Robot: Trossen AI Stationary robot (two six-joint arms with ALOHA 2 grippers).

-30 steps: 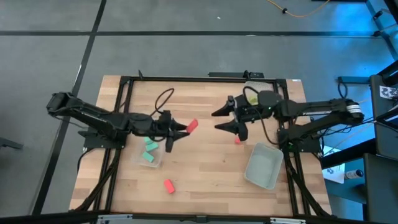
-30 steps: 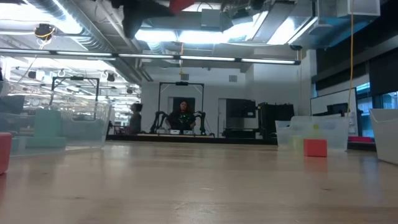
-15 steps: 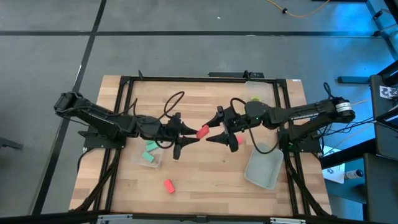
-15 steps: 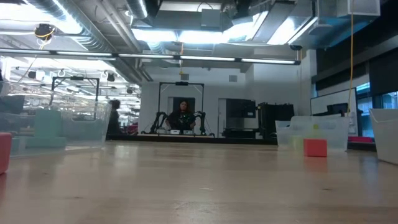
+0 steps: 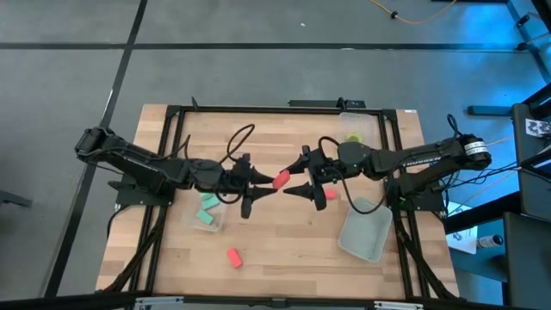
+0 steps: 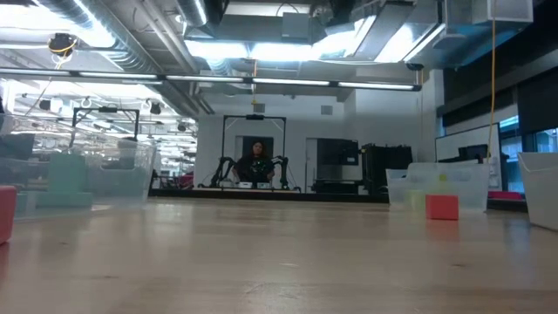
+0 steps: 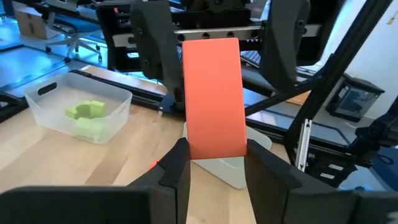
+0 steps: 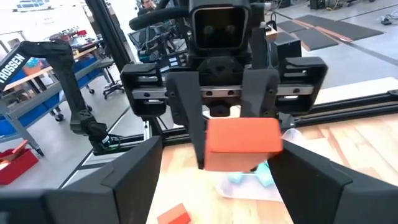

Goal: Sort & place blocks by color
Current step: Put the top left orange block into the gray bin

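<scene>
Held block (image 5: 281, 180): red-pink, plain, no markings.
Block on the table's near part (image 5: 232, 257): red-pink again.
Block by the right arm (image 6: 442, 207): same red-pink.
Blocks in the left tub (image 5: 207, 211): teal-green.
Blocks in the far tub (image 7: 87, 114): lime yellow-green.
Tubs (image 5: 365, 232): clear, faintly milky.
Table (image 5: 284, 241): pale wood, plank-striped.
Arms (image 5: 155, 168): dark, near black.
Frame (image 5: 258, 108): black.

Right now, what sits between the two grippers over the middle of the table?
A red-pink rectangular block, shut in the left gripper, with the open right gripper straddling its far end. The high view shows it; both wrist views confirm it.
</scene>
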